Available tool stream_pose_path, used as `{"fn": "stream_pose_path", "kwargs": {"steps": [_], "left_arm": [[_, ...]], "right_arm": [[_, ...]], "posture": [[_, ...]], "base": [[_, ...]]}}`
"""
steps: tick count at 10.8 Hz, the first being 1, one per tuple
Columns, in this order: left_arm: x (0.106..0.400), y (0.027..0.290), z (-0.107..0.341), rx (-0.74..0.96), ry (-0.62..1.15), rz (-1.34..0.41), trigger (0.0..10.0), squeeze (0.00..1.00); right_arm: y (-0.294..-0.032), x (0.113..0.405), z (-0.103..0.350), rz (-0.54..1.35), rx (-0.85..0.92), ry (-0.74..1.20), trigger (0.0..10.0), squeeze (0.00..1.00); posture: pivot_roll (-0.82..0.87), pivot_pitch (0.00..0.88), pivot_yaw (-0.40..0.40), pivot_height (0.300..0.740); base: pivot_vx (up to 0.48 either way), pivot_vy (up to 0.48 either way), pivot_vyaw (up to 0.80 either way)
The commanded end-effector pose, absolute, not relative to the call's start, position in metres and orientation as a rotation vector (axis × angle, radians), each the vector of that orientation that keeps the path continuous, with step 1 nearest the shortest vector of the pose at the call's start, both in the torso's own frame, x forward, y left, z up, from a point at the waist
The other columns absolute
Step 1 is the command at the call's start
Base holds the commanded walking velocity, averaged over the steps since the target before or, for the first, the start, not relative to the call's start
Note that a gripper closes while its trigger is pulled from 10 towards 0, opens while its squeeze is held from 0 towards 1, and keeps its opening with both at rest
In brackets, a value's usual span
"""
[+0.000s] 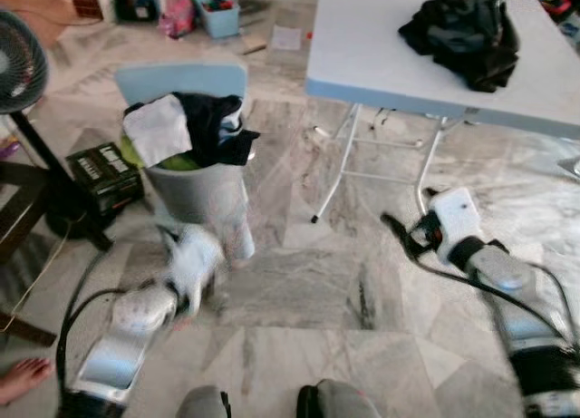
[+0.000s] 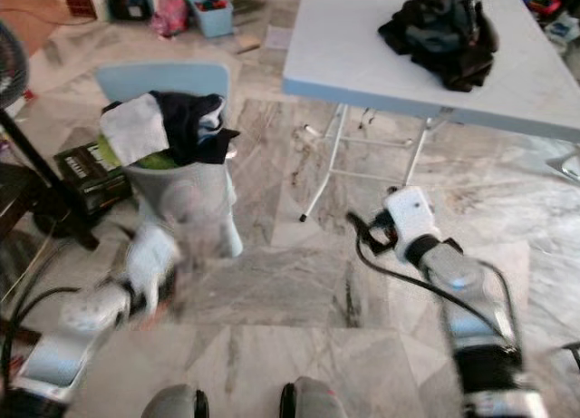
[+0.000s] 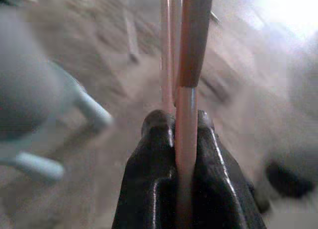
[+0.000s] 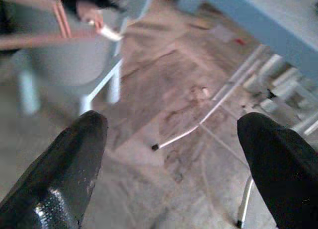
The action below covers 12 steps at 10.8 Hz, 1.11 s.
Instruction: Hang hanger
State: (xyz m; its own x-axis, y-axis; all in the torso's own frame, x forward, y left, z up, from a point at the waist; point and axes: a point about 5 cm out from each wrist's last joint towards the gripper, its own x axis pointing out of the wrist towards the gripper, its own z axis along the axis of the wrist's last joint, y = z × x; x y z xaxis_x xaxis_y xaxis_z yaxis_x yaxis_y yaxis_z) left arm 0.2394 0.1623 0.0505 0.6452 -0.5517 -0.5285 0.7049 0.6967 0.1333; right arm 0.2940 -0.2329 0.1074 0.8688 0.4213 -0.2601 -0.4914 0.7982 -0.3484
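You've got the hanger (image 3: 186, 80) pinched in the left gripper (image 3: 185, 139); right gripper (image 4: 169, 154) at 3 o'clock spread wide, empty; hanging's not yet done.

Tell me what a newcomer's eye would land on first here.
The grey basket heaped with clothes, standing on the light-blue chair ahead of the left arm. Next, the dark garment piled on the folding table. In the wrist view, the left gripper is clamped on a thin pink hanger.
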Motion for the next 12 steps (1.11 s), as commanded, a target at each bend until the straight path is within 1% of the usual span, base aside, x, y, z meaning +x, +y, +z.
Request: {"fn": "stream_pose_path", "kwargs": {"steps": [1, 2, 4, 5, 6, 8, 12], "left_arm": [[0.237, 0.156, 0.048, 0.382, 0.497, -0.833, 10.0, 0.00], [0.240, 0.154, 0.048, 0.424, 0.503, -0.908, 10.0, 0.00], [0.249, 0.143, 0.049, 0.480, 0.477, -0.999, 10.0, 0.00], [0.251, 0.131, 0.050, 0.458, 0.470, -1.081, 10.0, 0.00], [0.250, 0.123, 0.049, 0.465, 0.459, -1.128, 10.0, 0.00], [0.249, 0.112, 0.044, 0.468, 0.470, -1.198, 10.0, 0.00], [0.262, 0.092, 0.043, 0.477, 0.439, -1.233, 10.0, 0.00]], "right_arm": [[-0.233, 0.293, 0.112, 0.637, -0.508, 0.183, 10.0, 0.00], [-0.231, 0.285, 0.114, 0.840, -0.628, 0.219, 10.0, 0.00], [-0.232, 0.274, 0.116, 1.058, -0.707, 0.308, 10.0, 0.00], [-0.231, 0.272, 0.116, 1.128, -0.704, 0.342, 10.0, 0.00], [-0.230, 0.279, 0.119, 1.094, -0.708, 0.304, 10.0, 0.00], [-0.224, 0.283, 0.126, 1.117, -0.704, 0.259, 10.0, 0.00], [-0.218, 0.265, 0.123, 1.282, -0.692, 0.340, 10.0, 0.00]], "posture": [[-0.04, 0.108, -0.075, 0.740], [-0.04, 0.107, -0.073, 0.740], [-0.05, 0.105, -0.072, 0.740], [-0.05, 0.101, -0.073, 0.740], [-0.05, 0.097, -0.076, 0.740], [-0.06, 0.097, -0.078, 0.740], [-0.06, 0.096, -0.077, 0.740]], "base": [[0.000, 0.000, 0.00], [0.000, 0.000, 0.00], [0.000, 0.000, 0.00], [0.000, 0.000, 0.00], [0.000, 0.000, 0.00], [0.000, 0.000, 0.00], [0.000, 0.000, 0.00]]}}
